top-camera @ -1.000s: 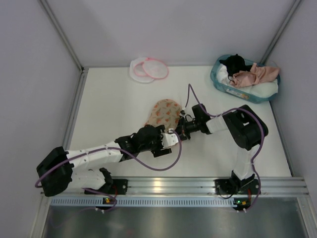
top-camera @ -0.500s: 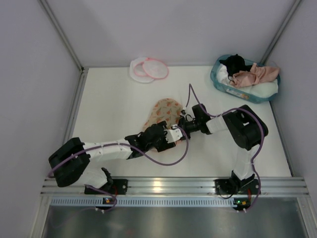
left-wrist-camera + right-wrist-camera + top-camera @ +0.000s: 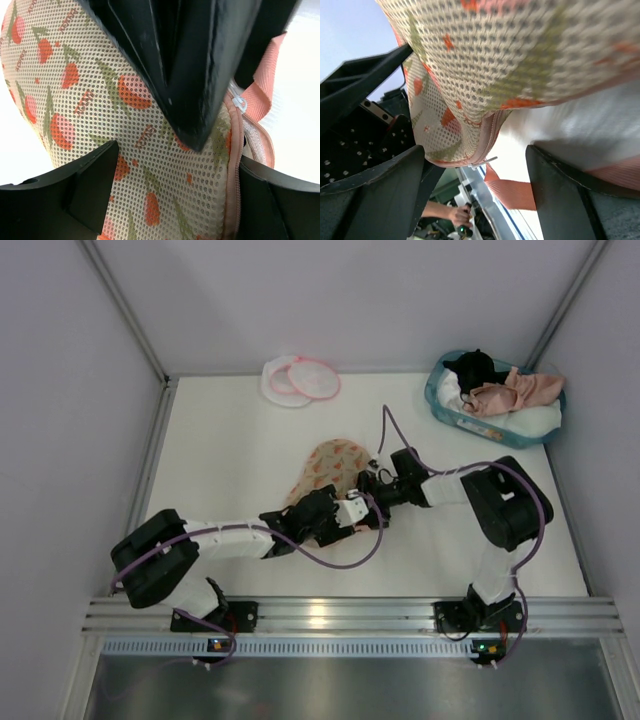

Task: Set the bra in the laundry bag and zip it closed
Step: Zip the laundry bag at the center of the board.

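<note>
Salmon-pink and satin-like, a garment (image 3: 515, 390) lay heaped in a teal basket (image 3: 438, 400) at the far right corner of the desk (image 3: 230, 450), on top of white laundry and beside a black garment (image 3: 475, 367). Another item, white mesh with a pink rim, sat at the far edge, well apart from the basket, its two round halves overlapping. Neither of these was being touched. Both arms met mid-desk at the near end of the orange-printed mesh laundry bag. The left pincer (image 3: 175, 200) stood wide open, straddling that bag without gripping it. The right pincer (image 3: 477, 187) was also spread wide, with the bag's zippered edge between its fingers but not pinched. The bra appeared to be already in the bag, with the zipping under way. The next move would likely call for both arms to stay at the bag and zip it closed.
</note>
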You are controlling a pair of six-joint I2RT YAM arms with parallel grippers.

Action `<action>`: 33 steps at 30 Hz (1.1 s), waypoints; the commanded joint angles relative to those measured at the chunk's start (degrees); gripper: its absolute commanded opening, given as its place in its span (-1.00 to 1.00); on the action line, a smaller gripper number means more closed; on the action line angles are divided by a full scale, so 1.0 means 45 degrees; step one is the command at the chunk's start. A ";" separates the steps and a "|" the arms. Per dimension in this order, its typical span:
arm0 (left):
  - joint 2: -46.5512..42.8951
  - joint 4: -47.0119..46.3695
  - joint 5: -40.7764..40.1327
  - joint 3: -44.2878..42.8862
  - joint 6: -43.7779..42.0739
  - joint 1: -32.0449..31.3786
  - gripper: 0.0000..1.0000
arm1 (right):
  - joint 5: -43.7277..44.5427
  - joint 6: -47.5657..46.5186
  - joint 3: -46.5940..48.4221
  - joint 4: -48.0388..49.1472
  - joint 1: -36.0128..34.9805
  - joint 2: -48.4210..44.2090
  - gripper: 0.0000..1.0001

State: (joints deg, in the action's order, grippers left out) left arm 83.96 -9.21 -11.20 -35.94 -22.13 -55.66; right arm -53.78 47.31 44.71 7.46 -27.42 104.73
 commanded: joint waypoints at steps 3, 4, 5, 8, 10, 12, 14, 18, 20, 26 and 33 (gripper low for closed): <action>-0.0065 0.0523 0.0516 -0.0254 0.0406 0.0220 0.60 | 0.0799 -0.0457 0.0494 -0.0176 0.0995 -0.0228 0.52; -0.0084 0.0601 0.0633 -0.0293 0.0425 0.0220 0.60 | 0.0702 -0.0242 0.0494 0.0058 0.1092 -0.0110 0.46; -0.0084 0.0679 0.0653 -0.0274 0.0464 0.0220 0.60 | 0.0527 -0.0066 0.0494 0.0659 0.1151 0.0007 0.35; -0.0084 0.0797 0.0692 -0.0313 0.0504 0.0279 0.60 | 0.0234 0.1123 0.0222 0.2627 0.1074 0.0515 0.03; -0.0007 0.0758 0.0654 -0.0352 0.0543 0.0337 0.60 | 0.0155 0.1790 0.0085 0.3261 0.0976 0.0730 -0.13; 0.0033 0.0622 0.0361 -0.0528 0.0426 0.0376 0.60 | -0.0001 0.2024 0.0162 0.3689 0.0723 0.1082 -0.24; 0.0052 0.0563 0.0302 -0.0664 0.0134 0.0376 0.61 | -0.0332 0.2511 0.0007 0.4547 0.0547 0.1277 -0.17; -0.0103 0.0271 0.0146 -0.0607 -0.0647 0.0396 0.61 | -0.0354 0.3548 -0.0247 0.6192 0.0332 0.1765 -1.00; -0.0259 0.0018 -0.0010 -0.0470 -0.1213 0.0415 0.61 | -0.0548 0.3763 -0.0267 0.6582 0.0312 0.1960 -1.00; -0.0885 -0.1790 -0.0907 0.0329 -0.3652 0.0415 0.65 | -0.0958 0.4388 -0.0521 0.6895 0.0273 0.1728 -1.00; -0.0145 -0.4629 -0.1437 0.1230 -0.5961 0.0435 0.69 | -0.1526 0.5034 -0.0599 0.7366 -0.0137 0.1669 -1.00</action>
State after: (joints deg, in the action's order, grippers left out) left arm 81.93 -19.29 -15.03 -30.61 -42.85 -54.15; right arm -55.61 68.69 42.72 36.38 -25.76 113.34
